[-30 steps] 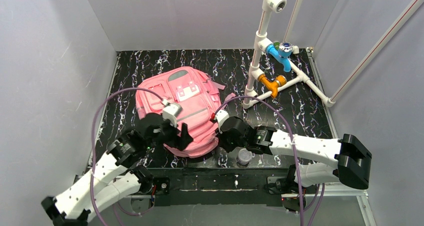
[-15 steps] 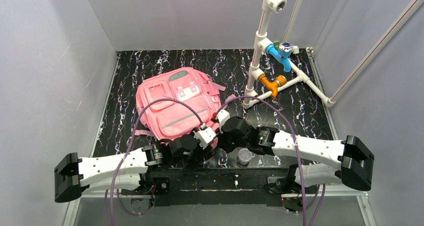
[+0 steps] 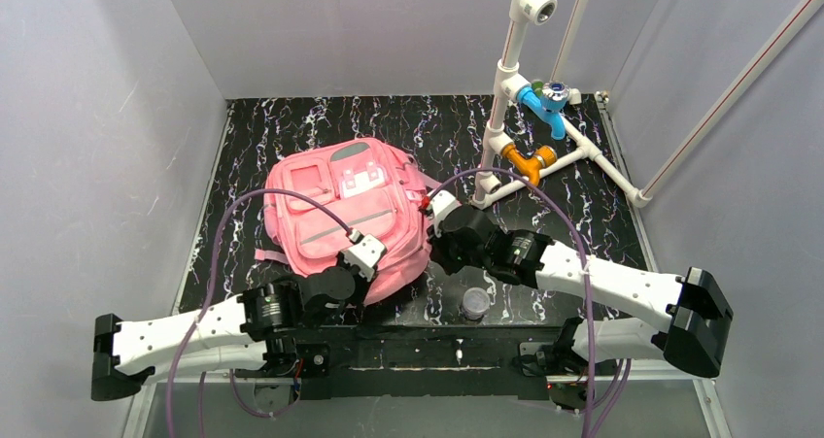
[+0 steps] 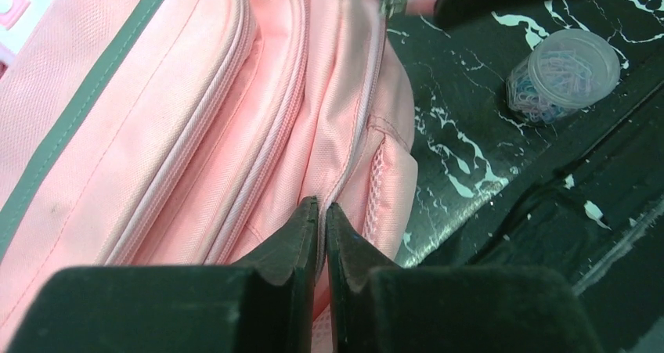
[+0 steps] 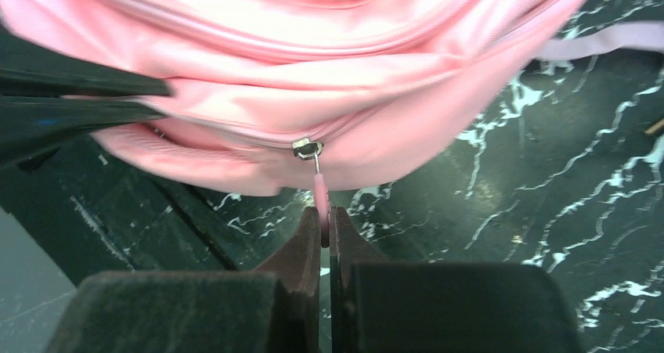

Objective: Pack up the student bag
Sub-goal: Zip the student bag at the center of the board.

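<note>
The student bag [image 3: 340,215] lies front side up on the black marbled bench [image 3: 593,205], left of centre in the top view, with its near end close to my arm bases. My left hand [image 4: 322,210] is at the bag's lower edge. Its fingers are pressed together, with the tips right on the seam beside the mesh side pocket [image 4: 380,189]. I cannot tell whether any cloth is caught between them. My right hand [image 5: 324,218] reaches in at the bag's right side and pinches the pink zipper pull [image 5: 320,190], which hangs from a metal slider [image 5: 307,148] on the side zip. A small clear jar of paper clips [image 3: 474,304] stands on the bench just below my right hand in the top view, apart from the bag. A white pipe frame [image 3: 505,88] with blue and orange fittings stands in the upper right.
</note>
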{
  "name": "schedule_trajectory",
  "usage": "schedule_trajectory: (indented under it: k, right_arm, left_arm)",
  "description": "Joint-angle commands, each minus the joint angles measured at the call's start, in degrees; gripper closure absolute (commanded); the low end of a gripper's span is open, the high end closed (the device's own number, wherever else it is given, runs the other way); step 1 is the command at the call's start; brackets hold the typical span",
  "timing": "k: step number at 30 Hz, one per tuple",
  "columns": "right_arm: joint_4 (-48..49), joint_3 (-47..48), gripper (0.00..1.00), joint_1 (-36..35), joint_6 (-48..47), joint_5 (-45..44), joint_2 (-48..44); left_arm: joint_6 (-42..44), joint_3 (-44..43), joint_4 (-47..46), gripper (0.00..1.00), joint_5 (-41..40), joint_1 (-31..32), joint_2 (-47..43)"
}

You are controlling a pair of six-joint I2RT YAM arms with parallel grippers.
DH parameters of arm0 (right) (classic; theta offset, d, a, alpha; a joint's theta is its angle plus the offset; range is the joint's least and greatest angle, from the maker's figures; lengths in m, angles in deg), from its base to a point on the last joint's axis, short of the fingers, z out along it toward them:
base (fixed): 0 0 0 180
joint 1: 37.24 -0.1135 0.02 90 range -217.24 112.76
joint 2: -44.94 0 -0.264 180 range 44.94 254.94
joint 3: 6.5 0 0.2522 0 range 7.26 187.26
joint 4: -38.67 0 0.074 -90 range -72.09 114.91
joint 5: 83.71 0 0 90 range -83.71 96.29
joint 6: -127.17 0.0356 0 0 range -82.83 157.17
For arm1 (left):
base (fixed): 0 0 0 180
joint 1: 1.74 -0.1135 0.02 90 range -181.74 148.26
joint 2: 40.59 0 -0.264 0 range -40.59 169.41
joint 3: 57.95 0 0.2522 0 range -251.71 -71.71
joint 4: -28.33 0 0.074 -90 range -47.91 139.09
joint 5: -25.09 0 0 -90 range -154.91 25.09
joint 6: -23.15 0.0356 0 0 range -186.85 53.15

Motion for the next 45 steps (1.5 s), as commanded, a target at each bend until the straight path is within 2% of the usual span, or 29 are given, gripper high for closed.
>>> schedule_trajectory:
  k: [1,7,11,15,20,24,25,27,32,34,38,40,45]
  right_arm:
    - [-9.7,1.2,0.99,7.0,-5.4,-6.5,-1.5]
    - [-7.0,2.1,0.99,11.8,-6.7,-4.2,2.7]
    - [-5.3,4.6,0.99,13.9,-8.0,-3.8,8.0]
    - [-3.2,7.3,0.99,14.4,-8.9,-4.0,14.5]
    - [-1.7,11.0,0.99,14.8,-9.9,-7.1,22.3]
    - [-6.8,16.6,0.99,14.7,-8.0,-6.6,25.6]
    - [-8.1,17.4,0.93,14.4,-7.4,-5.4,24.7]
    - [-9.8,17.9,0.73,14.2,-5.8,-2.9,21.9]
    - [-11.4,19.5,0.56,14.1,-4.0,0.2,15.0]
    - [-9.5,19.9,0.51,14.1,-4.9,4.8,13.7]
    - [-2.9,18.4,0.46,14.1,-10.6,19.8,13.5]
    - [2.8,15.4,0.43,14.1,-14.7,22.3,12.5]
    - [20.2,5.9,0.25,14.1,-25.4,28.9,10.6]
  left_arm:
    - [-6.8,-6.7,18.1,1.00,-3.3,-0.5,-6.0]
    - [-7.4,-13.1,28.4,1.00,-2.0,-0.5,-10.7]
    - [-7.9,-16.6,34.0,1.00,-4.2,-0.5,-14.9]
    - [-7.4,-17.3,33.7,1.00,-4.6,-0.5,-20.5]
    - [-8.4,-16.7,33.4,1.00,-3.4,-0.5,-21.3]
    - [-9.5,-12.0,26.3,1.00,0.0,-0.5,-20.1]
    - [-9.7,-9.7,22.7,1.00,2.0,-0.5,-19.3]
    - [-10.3,-4.8,14.0,1.00,5.3,-0.5,-16.3]
    - [-13.1,1.9,0.0,1.00,5.2,-0.5,-8.1]
    - [-14.1,3.5,-2.5,1.00,4.7,-0.6,-7.2]
    - [-14.3,4.7,-1.7,1.00,5.0,-0.6,-7.9]
    - [-15.6,4.6,1.8,1.00,4.8,-0.6,-9.2]
    - [-18.9,6.0,6.6,0.97,4.9,-0.6,-13.0]
